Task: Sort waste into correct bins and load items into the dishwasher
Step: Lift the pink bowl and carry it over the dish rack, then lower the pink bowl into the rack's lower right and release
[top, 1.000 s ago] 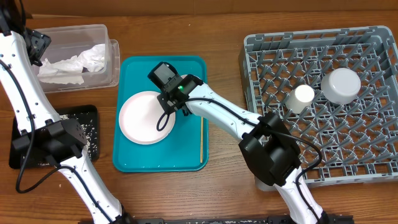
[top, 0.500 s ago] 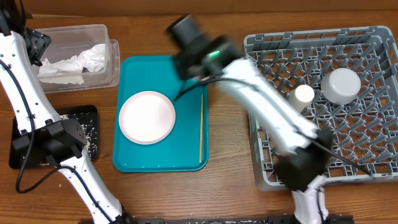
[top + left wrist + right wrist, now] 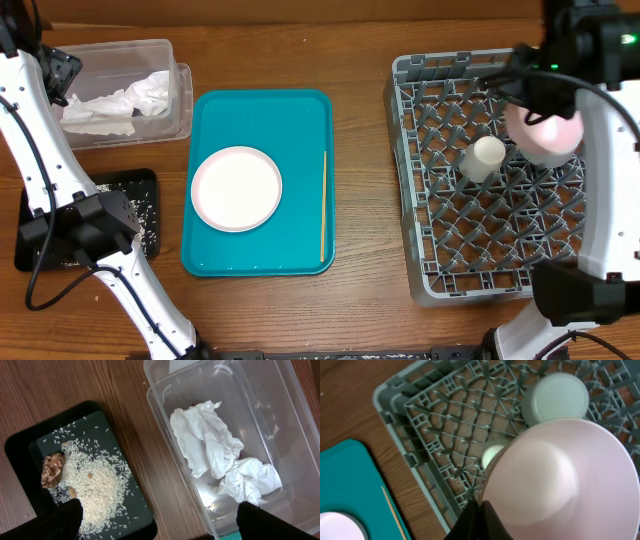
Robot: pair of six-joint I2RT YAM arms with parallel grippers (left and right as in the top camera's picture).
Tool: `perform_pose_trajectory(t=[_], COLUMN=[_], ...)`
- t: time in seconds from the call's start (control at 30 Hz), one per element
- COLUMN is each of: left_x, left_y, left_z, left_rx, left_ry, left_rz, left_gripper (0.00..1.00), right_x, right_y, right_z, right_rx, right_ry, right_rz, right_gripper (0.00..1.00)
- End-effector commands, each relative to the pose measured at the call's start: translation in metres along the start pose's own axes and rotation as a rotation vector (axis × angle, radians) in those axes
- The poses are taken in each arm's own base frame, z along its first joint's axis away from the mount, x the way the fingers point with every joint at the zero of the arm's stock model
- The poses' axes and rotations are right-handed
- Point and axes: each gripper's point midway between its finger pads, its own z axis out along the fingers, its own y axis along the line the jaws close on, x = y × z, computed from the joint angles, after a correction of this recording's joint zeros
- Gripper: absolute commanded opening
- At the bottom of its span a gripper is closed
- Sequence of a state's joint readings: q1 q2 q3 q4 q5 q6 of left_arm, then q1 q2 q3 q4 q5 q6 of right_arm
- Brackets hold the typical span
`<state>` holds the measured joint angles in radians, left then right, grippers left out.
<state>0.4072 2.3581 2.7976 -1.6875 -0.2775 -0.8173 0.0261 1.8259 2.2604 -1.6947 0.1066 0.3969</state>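
The right hand (image 3: 480, 516) is pinched shut on the rim of 1 pale pink-white bowl (image 3: 555, 480), its 2 dark fingers (image 3: 470, 522) pressed against the edge. It holds the bowl above the far right part of the grey dish rack (image 3: 440, 250).

Beyond the right hand in the wrist view, 1 second white bowl (image 3: 555, 397) sits in the rack, partly covered by the held bowl when seen from overhead. Just left of the held bowl, 1 small white cup (image 3: 485, 157) lies among the pegs. That makes 3 items at the rack: 2 bowls and 1 cup.

Well to the left of the right hand, 1 teal tray (image 3: 300, 110) rests on the wooden counter (image 3: 360, 60). It carries 1 round white plate (image 3: 236, 188) and 1 thin wooden chopstick (image 3: 323, 205), which lies along the tray's right edge, apart from the plate.

The left hand (image 3: 157, 522) is spread wide and grips nothing. Only its 2 dark fingertips (image 3: 67, 520) show at the bottom corners of the wrist view. Below it to one side sits 1 clear plastic tub (image 3: 280, 415) holding 2 crumpled white napkins (image 3: 205, 440). To the other side is 1 shallow black tray (image 3: 30, 445), with a spread of loose white rice (image 3: 95, 485) and 1 larger brown lump (image 3: 52, 471). Tub and tray sit near each other without touching.
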Motion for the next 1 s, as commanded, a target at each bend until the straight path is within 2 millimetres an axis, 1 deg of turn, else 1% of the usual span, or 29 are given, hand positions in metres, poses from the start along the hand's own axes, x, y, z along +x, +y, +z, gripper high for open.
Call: perform_pose_trajectory(t=[0.0, 0.1, 0.2, 0.27, 0.37, 0.43, 0.53, 0.57, 0.6, 0.67, 0.8, 0.87, 0.97], left_x=[-0.006, -0.006, -0.006, -0.006, -0.006, -0.006, -0.006, -0.006, -0.006, -0.006, -0.006, -0.006, -0.006], left_y=[0.001, 0.001, 0.001, 0.001, 0.001, 0.001, 0.001, 0.001, 0.001, 0.001, 0.001, 0.001, 0.001], left_z=[-0.016, -0.016, -0.016, -0.016, -0.016, -0.016, -0.016, -0.016, -0.016, -0.016, -0.016, -0.016, -0.016], left_rx=[0.018, 0.018, 0.018, 0.018, 0.018, 0.018, 0.018, 0.018, 0.018, 0.018, 0.018, 0.018, 0.018], left_ry=[-0.039, -0.039, -0.039, -0.039, -0.039, -0.039, -0.039, -0.039, -0.039, -0.039, -0.039, -0.039, -0.039], left_rz=[-0.024, -0.024, -0.024, -0.024, -0.024, -0.024, -0.024, -0.024, -0.024, -0.024, -0.024, -0.024, -0.024], left_gripper=[1.0, 1.0, 1.0, 1.0, 1.0, 1.0, 1.0, 1.0, 1.0, 1.0, 1.0, 1.0, 1.0], right_x=[0.005, 0.015, 0.028, 0.028, 0.027, 0.027, 0.028, 0.027, 0.026, 0.025, 0.025, 0.025, 0.031], right_y=[-0.018, -0.032, -0.046, -0.056, -0.063, -0.063, -0.061, -0.058, -0.052, -0.045, -0.053, -0.058, -0.069], right_z=[0.006, 0.01, 0.006, 0.004, 0.006, 0.012, 0.03, 0.035, 0.041, 0.049, 0.054, 0.051, 0.049], right_rx=[-0.003, 0.017, 0.034, 0.04, -0.01, -0.081, -0.207, -0.263, -0.355, -0.501, -0.695, -0.816, -0.925], right_ry=[0.044, 0.077, 0.082, 0.033, -0.012, -0.003, 0.049, 0.061, 0.071, 0.083, 0.077, 0.063, 0.053], right_rz=[0.063, 0.104, 0.121, 0.14, 0.183, 0.215, 0.278, 0.272, 0.245, 0.234, 0.246, 0.258, 0.3], right_gripper=[0.04, 0.04, 0.04, 0.04, 0.04, 0.04, 0.04, 0.04, 0.04, 0.04, 0.04, 0.04, 0.04])
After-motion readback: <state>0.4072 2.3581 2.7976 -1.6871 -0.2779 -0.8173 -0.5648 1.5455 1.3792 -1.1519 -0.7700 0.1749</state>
